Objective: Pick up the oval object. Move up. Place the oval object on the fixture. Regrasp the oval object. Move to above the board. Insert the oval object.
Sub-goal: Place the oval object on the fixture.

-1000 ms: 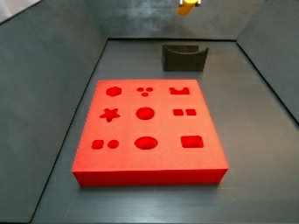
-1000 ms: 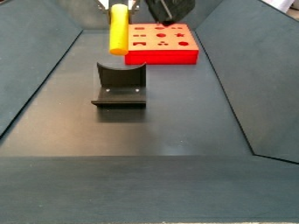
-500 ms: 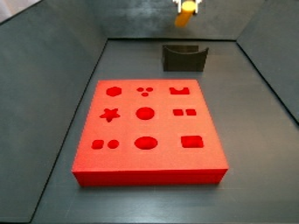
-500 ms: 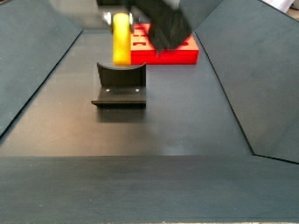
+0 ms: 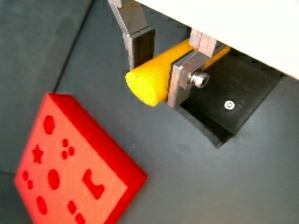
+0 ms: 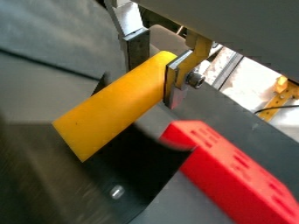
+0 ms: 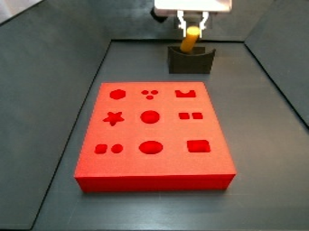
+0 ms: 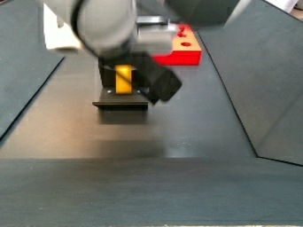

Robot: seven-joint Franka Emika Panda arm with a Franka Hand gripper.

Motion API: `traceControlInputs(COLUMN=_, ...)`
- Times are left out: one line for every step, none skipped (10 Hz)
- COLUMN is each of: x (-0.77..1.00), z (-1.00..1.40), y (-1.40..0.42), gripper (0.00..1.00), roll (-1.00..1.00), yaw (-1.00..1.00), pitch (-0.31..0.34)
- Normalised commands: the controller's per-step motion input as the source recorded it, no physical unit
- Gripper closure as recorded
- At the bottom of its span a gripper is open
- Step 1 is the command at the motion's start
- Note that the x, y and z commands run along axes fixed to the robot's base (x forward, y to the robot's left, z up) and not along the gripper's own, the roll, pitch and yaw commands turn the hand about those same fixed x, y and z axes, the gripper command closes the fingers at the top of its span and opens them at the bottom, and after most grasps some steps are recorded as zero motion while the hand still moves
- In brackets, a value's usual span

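The gripper (image 5: 162, 63) hangs right over the fixture (image 7: 191, 61) at the far end of the floor, its two silver fingers (image 5: 186, 77) pressed against the sides of the oval object (image 5: 156, 77), which it holds between them. In a side view the oval object (image 7: 190, 41) hangs with its long axis upright, the lower end pointing down at the notch in the top of the fixture; whether that end touches the notch cannot be told. In a side view from the opposite end, the yellow peg (image 8: 123, 78) shows upright behind the arm's dark body, just above the fixture (image 8: 120, 96). In both wrist views the peg sticks out well past the fingertips, its rounded free end toward the camera (image 6: 114, 105) in the first and down toward the fixture in the second, with the dark fixture (image 5: 239, 103) beyond it. The board (image 7: 154, 131) lies flat, apart from the fixture, holes up, nearer the middle of the floor (image 7: 259, 99)
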Motion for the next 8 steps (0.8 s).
traceControlInputs(x=0.16, z=-0.86, y=0.12, gripper=1.0, roll=-0.16, yaw=-0.15, pitch=-0.002)
traceControlInputs(x=0.13, z=-0.67, y=0.09, gripper=1.0, roll=-0.15, yaw=-0.13, pitch=-0.014)
traceControlInputs(x=0.1, z=-0.44, y=0.08, gripper=1.0, roll=-0.13, yaw=-0.11, pitch=-0.028)
traceControlInputs(x=0.08, z=-0.37, y=0.11, gripper=1.0, roll=-0.1, yaw=-0.09, pitch=-0.047)
traceControlInputs(x=0.07, z=-0.35, y=0.12, gripper=1.0, roll=-0.1, yaw=-0.09, pitch=-0.053)
traceControlInputs(x=0.07, z=-0.35, y=0.12, gripper=1.0, roll=-0.1, yaw=-0.08, pitch=-0.053)
traceControlInputs(x=0.06, z=-0.35, y=0.12, gripper=1.0, roll=-0.1, yaw=-0.07, pitch=-0.052)
traceControlInputs(x=0.0, z=0.0, y=0.0, gripper=0.0, roll=0.0, yaw=0.0, pitch=0.0)
